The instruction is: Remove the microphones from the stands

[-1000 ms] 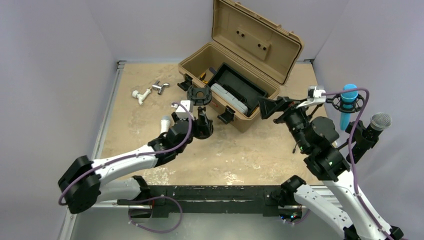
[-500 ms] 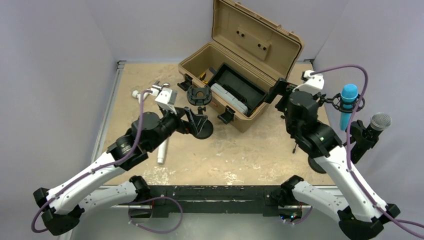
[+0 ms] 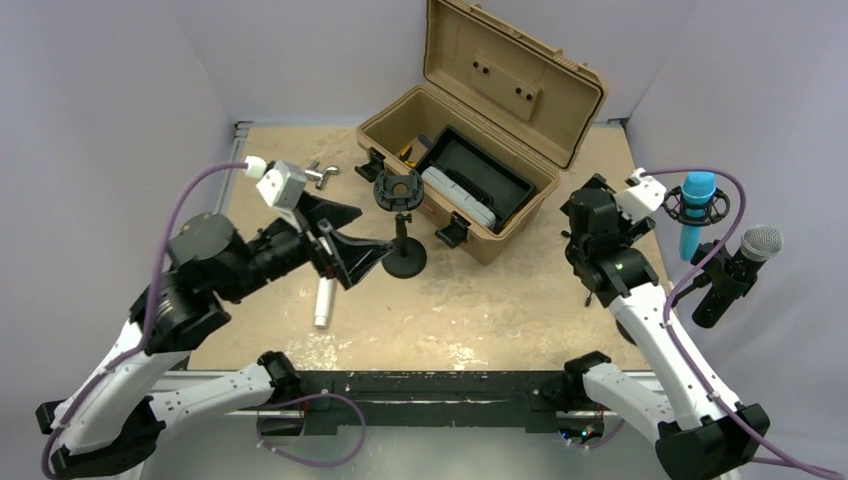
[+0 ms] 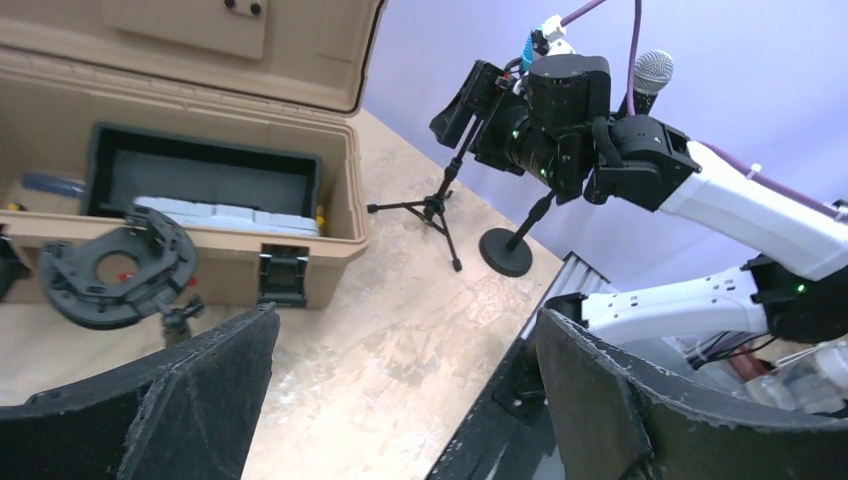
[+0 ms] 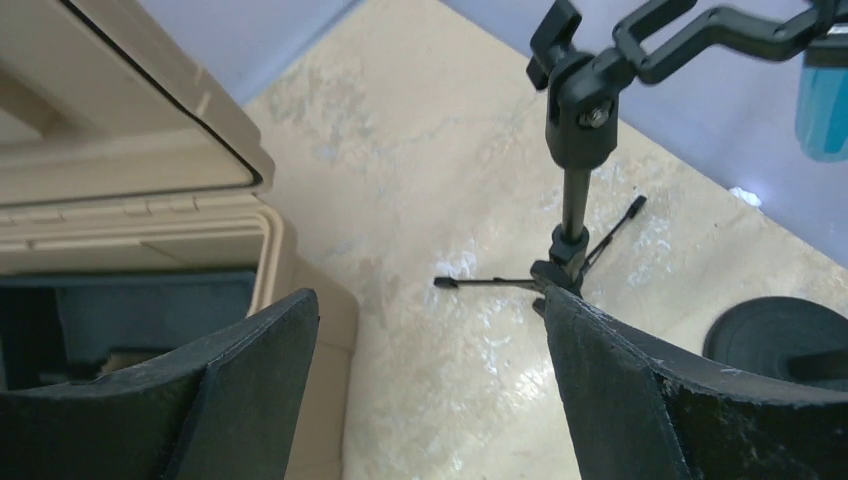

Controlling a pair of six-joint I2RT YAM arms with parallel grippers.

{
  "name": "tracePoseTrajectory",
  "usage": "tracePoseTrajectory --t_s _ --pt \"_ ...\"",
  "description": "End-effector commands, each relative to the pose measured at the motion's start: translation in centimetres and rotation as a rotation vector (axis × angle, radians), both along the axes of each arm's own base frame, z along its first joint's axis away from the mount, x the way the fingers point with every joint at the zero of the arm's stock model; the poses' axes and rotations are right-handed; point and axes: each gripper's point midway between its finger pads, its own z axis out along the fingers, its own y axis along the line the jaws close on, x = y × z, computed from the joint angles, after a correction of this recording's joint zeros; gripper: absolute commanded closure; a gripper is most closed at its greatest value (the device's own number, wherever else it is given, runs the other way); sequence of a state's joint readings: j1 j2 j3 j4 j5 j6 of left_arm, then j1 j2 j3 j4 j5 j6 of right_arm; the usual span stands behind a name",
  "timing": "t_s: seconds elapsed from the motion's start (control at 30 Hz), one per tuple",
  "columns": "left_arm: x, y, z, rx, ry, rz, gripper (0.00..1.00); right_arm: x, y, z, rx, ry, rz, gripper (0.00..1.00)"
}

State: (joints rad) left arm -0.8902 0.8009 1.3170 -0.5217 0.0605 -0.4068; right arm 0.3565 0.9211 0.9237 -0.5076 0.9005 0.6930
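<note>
Tan tabletop (image 3: pixel 500 300): microphones stand beside right hand, spread; left hand spread.

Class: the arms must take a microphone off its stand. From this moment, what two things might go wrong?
The blue microphone sits high on a thin tripod stand; a sideways pull from the open right pincer might tip it. The silver microphone stands close beside it, so a careless reach could knock that over.
</note>
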Motion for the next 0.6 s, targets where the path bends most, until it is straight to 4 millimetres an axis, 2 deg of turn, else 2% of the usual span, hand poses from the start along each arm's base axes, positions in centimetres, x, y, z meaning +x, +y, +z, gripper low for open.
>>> tracePoseTrajectory --t_s 0.0,0.13,0.2,0.43,0.57 --pt "-1.2 3.7 0.4 0.067 -0.111 0.048 0.04 0.6 -1.6 3.1 -0.011 -0.144 -0.100 0.18" --pt "-0.5 5.6 -0.3 0.066 -0.163 0.142 0.02 0.1 -3.2 2.4 -0.065 -0.127 -0.199 0.18" --pt "-0.3 6.0 -0.8 0.068 -0.177 0.165 0.02 0.0 -3.7 3.3 -0.095 -0.128 -0.215 0.18" --pt "0.0 6.8 -1.8 0.072 -0.190 0.199 0.03 0.2 -4.3 9.7 -0.248 -0.103 -0.192 0.12" --pt "-0.3 7.0 -1.8 0.063 -0.195 0.199 0.03 -0.8 -5.3 12.4 -0.316 -0.087 -0.233 0.09"
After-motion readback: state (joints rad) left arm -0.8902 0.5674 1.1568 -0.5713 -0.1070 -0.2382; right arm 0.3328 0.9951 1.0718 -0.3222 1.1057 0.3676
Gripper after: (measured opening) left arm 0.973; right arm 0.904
